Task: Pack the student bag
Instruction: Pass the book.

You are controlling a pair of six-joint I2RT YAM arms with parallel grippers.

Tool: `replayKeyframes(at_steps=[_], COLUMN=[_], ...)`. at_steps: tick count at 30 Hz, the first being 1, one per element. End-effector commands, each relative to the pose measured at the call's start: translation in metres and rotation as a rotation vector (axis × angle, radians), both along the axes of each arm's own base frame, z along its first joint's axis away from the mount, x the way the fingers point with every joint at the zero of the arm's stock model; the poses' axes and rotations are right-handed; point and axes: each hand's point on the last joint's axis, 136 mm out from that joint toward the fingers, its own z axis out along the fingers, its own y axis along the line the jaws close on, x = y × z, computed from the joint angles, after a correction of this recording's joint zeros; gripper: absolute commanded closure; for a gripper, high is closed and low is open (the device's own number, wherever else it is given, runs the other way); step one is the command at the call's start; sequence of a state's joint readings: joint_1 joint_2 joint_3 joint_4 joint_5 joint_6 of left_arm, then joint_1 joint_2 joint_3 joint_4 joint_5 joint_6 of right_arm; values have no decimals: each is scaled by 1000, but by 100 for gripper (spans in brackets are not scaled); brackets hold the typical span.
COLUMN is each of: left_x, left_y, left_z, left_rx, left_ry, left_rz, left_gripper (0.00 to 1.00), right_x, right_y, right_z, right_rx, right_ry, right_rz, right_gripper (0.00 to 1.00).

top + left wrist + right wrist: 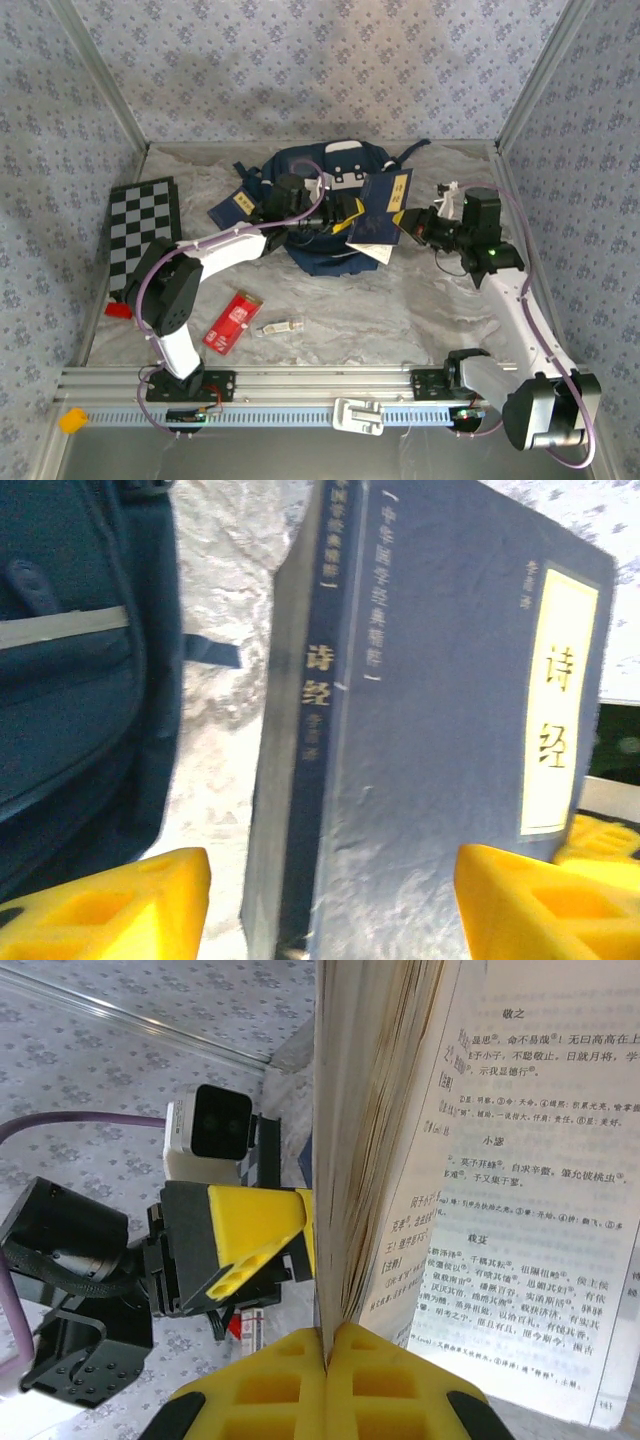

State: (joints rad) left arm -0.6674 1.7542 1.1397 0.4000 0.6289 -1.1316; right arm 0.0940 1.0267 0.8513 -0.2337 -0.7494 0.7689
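Note:
The student bag [325, 170] is a navy backpack lying at the back middle of the table; its side also shows in the left wrist view [70, 680]. My right gripper [407, 222] [325, 1348] is shut on the right edge of a navy book [385, 200] [500, 1160] with a yellow title label, holding it upright above the bag's right side, pages fanned. My left gripper [345, 218] [335, 905] is open, its yellow fingers [110, 905] astride the book's spine [320, 680]. One left finger [255, 1230] sits against the book's cover.
A second navy booklet [238, 205] lies left of the bag. A checkerboard [145, 230] sits at the far left. A red packet [232, 322] and a small clear item [280, 326] lie in front of the left arm. Patterned walls enclose the table.

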Motion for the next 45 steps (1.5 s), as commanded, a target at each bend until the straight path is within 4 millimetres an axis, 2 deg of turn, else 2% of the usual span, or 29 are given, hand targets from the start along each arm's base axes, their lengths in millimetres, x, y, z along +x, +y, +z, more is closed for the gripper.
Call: replayKeyframes(at_steps=[1,7,12,18,20,22,23,24,25,26,29,31,35,37,40,45], left_x=[-4,-8,-11,-11,-9,-9,-8,-8,-8,-9,-12,-16,-20,-19,-17,-16], left_y=[-5,-10,-11,-10,-10,-10,-9,-9,-9,-9,-13,-18,-27,-27,-26,-19], left_z=[31,47,53,59,62,67,72,77,80,85,93,99,106,105,97,79], left_rx=[-96,-149,-150,-154,-158,-168,-181,-190,-194,-201,-220,-231,-241,-237,-208,-108], left_ry=[-47,-65,-75,-88,-90,-94,-101,-108,-112,-121,-126,-139,-161,-159,-159,-171], left_rz=[-33,-61,-66,-61,-60,-58,-56,-56,-55,-55,-50,-59,-72,-66,-58,-27], left_gripper=[39,52,70,93,100,100,100,100,100,100,100,100,100,100,100,100], right_x=[3,4,6,5,4,1,-1,-2,-4,-5,-6,-5,0,3,2,-3], right_y=[10,14,12,9,6,1,-2,-5,-7,-9,-11,-7,4,13,21,15], right_z=[22,8,-9,-17,-21,-26,-29,-33,-36,-38,-42,-44,-39,-26,-7,18], right_rx=[61,50,32,13,-1,-11,-12,-6,4,18,42,63,131,178,222,235], right_ry=[-86,-69,-41,-19,-4,13,27,46,63,79,99,110,114,76,31,-37], right_rz=[37,51,48,50,42,32,22,7,-1,-8,-27,-19,9,36,67,50], right_gripper=[100,100,100,100,90,76,64,44,30,22,6,0,0,0,1,10])
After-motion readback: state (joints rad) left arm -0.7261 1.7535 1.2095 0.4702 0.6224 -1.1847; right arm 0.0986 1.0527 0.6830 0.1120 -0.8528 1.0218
